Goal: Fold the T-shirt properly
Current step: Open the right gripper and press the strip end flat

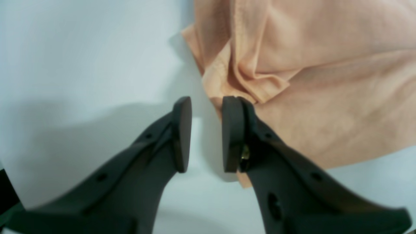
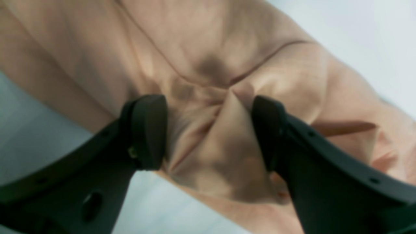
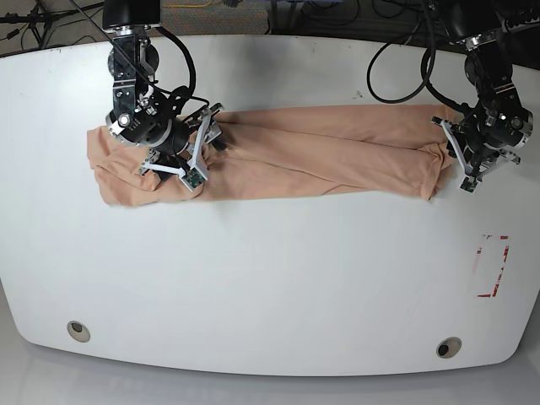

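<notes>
While the wrinkled peach cotton T-shirt lies as a long strip on the white bench, the right pincer is spread around a fold, and the left pincer sits narrowly parted, empty, beside the hem.

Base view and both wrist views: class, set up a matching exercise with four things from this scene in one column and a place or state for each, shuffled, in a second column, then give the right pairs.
Things
1. T-shirt
2. left hand
3. right hand
4. red marking

Places or states
A. straddling a bunched ridge of cloth
B. on the table near the base view's right edge
C. lying as a long band across the table
D. beside the cloth's edge, nothing between its pads

Pairs: 1-C, 2-D, 3-A, 4-B
</notes>
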Available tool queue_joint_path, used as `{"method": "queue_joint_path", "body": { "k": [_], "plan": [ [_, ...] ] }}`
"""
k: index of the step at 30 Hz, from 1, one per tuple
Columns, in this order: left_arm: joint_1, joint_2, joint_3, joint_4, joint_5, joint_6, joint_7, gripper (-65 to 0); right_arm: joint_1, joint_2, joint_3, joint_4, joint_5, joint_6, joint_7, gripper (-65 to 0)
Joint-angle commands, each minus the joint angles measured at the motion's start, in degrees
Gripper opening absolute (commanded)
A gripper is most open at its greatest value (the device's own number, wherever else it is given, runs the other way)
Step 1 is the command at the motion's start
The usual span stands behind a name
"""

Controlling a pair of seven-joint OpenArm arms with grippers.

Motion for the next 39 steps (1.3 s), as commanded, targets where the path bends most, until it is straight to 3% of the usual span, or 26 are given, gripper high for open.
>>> {"method": "queue_joint_path", "body": {
  "k": [1, 6, 13, 22, 25, 28, 31, 39],
  "plan": [
    [-0.72, -1.22, -0.21, 0.76, -0.17, -0.03, -0.71, -51.0, 0.31, 0.29, 0.26, -1.42, 0.53, -0.25, 3.84, -27.0],
    [-0.72, -1.31, -0.21, 0.76, -0.17, -0.03, -0.71, -51.0, 0.05, -0.59, 0.26, -1.42, 0.53, -0.16, 7.09, -31.1],
    [-0.72, -1.31, -0.30, 0.85, -0.17, -0.03, -0.71, -51.0, -1.45, -0.68, 0.79, 9.57, 0.61, -0.16, 7.01, -30.3],
    [-0.72, -1.31, -0.30, 1.02, -0.17, -0.03, -0.71, -51.0, -4.17, -0.50, 9.23, 14.14, 1.93, -0.16, 4.02, -31.2],
    [-0.72, -1.31, -1.00, 0.85, -0.17, -0.03, -0.71, -51.0, -5.76, -0.50, 11.69, 13.61, 3.87, 0.28, 4.02, -36.3],
    [-0.72, -1.40, -2.23, 0.85, -0.17, -0.03, -0.71, -51.0, -6.72, -0.59, 12.66, 12.29, 6.33, 1.59, 4.02, -46.5],
    [-0.80, -1.22, -2.50, 0.85, -0.17, -0.03, -0.71, -51.0, -6.90, -0.68, 12.30, 8.69, 7.21, 2.03, 4.28, -52.6],
    [-0.80, -1.22, -2.50, 0.85, -0.17, -0.03, -0.71, -51.0, -6.37, -2.52, 12.13, -4.50, 6.42, 3.09, 12.46, -53.3]
  ]
}}
